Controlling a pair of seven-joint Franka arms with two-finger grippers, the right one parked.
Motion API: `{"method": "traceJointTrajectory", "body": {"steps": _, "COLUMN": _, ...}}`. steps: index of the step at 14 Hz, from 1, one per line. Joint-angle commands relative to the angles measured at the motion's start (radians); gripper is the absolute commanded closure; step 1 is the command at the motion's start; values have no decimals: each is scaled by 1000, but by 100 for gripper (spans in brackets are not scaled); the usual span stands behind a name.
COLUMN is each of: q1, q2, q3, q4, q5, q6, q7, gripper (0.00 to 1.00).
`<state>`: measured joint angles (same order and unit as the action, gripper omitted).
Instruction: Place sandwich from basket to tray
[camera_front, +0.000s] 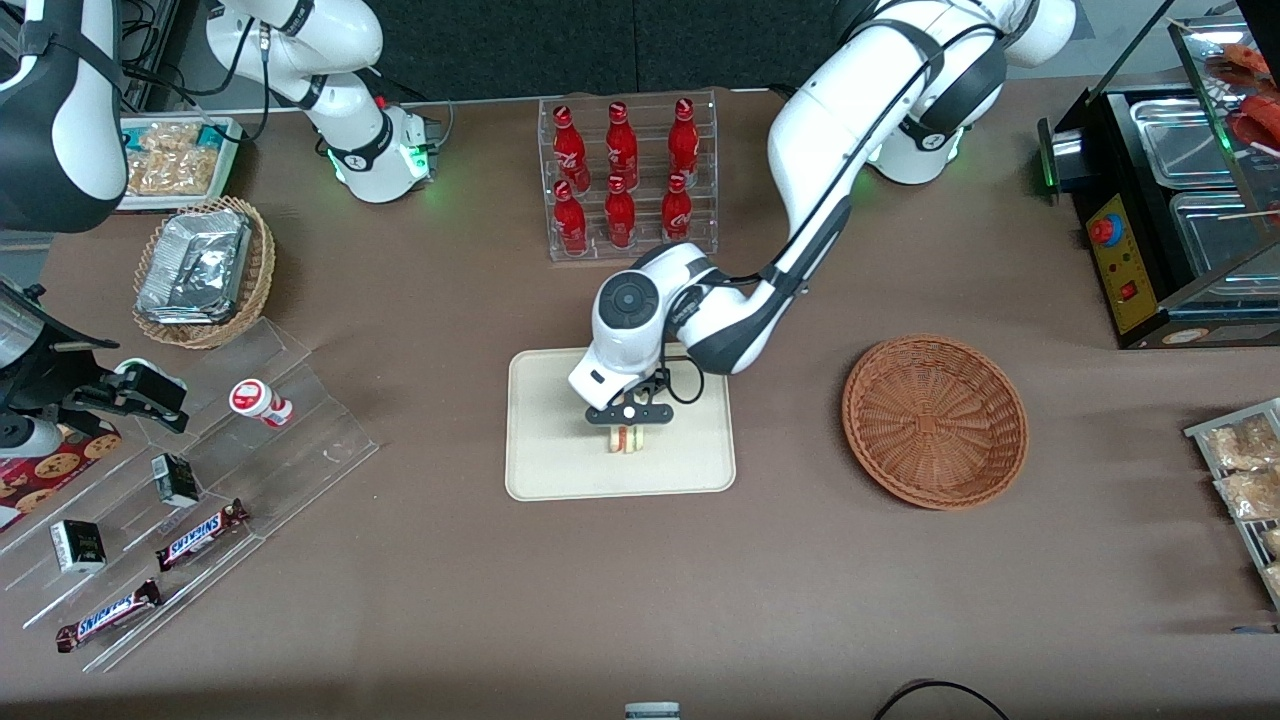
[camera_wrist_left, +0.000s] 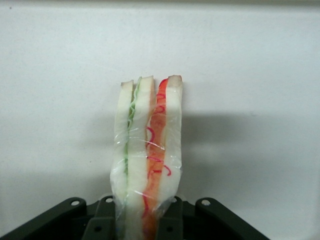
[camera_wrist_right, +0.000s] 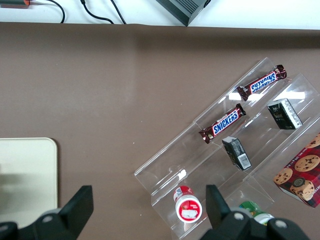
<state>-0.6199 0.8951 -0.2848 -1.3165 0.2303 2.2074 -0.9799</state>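
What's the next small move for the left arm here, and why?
Probably lower a touch if needed, then open the fingers to release. The gripper is over the middle of the tray, shut on the sandwich, which stands on edge above the cream surface. The basket lies empty toward the working arm's end. Whether the sandwich already touches the tray cannot be told.

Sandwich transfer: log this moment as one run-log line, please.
stage: placing | gripper: shut on sandwich, over tray | basket: empty | sandwich: upright in fingers, not released
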Motion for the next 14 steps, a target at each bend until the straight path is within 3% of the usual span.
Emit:
{"method": "traceJointTrajectory", "body": {"steps": 1, "q1": -26, "q2": 34, "q3": 15, "q4": 46, "q5": 50, "q6": 3, "q7": -62, "gripper": 72}}
{"method": "traceJointTrajectory", "body": {"steps": 2, "q1": -26, "q2": 31, "q3": 15, "q4": 46, "q5": 50, "q6": 3, "q7": -60, "gripper": 52}}
{"method": "traceJointTrajectory", "body": {"steps": 3, "q1": -26, "q2": 24, "q3": 13, "q4": 46, "q5": 49, "q6": 3, "q7": -60, "gripper": 2}}
{"method": "traceJointTrajectory", "body": {"steps": 6, "q1": 0, "q2": -57, "q3": 12, "q4": 43, "q5": 32, "q6": -32, "q7": -63, "gripper": 0}}
{"method": "traceJointTrajectory", "body": {"steps": 10, "q1": 112, "q2": -238, "q3": 4, "q4": -9, "q5": -38, "q6": -198, "q7": 2, "gripper": 0}}
{"method": "traceJointTrajectory", "body": {"steps": 14, "q1": 306, "q2": -528, "q3": -1, "q4": -301, "q5": -208, "q6": -207, "q7": 295, "gripper": 1}}
